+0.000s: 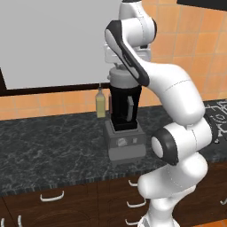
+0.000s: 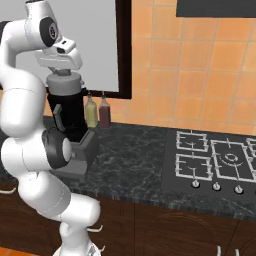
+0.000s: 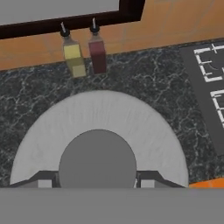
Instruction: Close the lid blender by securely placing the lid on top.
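The blender [image 1: 125, 128] stands on the dark counter, a black jar [image 2: 70, 112] with a side handle on a grey boxy base. The grey round lid [image 1: 120, 78] lies across the jar's mouth; how firmly it sits I cannot tell. My gripper [image 1: 118, 62] comes straight down onto the lid [image 2: 64, 82]. In the hand view the lid [image 3: 100, 118] spreads out as a pale disc, and its raised knob [image 3: 97, 159] sits between my fingertips [image 3: 146, 182], which press against both its sides. The gripper [image 3: 97, 181] is shut on the knob.
A yellowish bottle [image 3: 73, 59] and a dark red bottle [image 3: 97, 54] stand against the tiled wall just behind the blender. A gas hob [image 2: 215, 160] lies in the counter to the right. Drawers [image 1: 53, 195] run below the counter's front edge.
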### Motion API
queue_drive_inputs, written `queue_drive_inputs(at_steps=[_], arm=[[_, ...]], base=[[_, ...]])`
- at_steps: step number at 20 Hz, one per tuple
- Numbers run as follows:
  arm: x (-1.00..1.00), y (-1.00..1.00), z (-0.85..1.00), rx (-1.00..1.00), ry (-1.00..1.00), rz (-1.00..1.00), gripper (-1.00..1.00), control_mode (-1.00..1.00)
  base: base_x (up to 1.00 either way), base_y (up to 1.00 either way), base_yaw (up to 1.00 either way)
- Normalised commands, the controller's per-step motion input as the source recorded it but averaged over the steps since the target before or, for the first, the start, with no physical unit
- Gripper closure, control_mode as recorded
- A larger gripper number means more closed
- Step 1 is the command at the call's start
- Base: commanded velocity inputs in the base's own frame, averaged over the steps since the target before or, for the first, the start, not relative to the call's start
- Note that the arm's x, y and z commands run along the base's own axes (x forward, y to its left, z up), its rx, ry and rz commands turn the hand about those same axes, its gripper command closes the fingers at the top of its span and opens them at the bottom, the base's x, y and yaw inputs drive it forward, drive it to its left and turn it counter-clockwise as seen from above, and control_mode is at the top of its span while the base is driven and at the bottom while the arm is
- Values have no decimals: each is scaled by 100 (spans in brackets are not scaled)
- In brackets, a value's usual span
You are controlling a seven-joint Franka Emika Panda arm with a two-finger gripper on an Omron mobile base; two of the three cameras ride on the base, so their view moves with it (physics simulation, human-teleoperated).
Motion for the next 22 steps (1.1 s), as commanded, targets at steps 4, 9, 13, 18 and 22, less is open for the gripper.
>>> queue_drive_inputs(at_steps=[4,9,13,18,22], arm=[[-16,-26,1,0,-3,0,100,-100],[-18,-5,0,0,-10,0,100,-100],[-33,3,0,0,-7,0,100,-100],[-31,4,0,0,0,0,100,-100],[-1,11,0,0,0,0,100,-100]], base=[[0,0,0],[0,0,0],[0,0,0],[0,0,0],[0,0,0]])
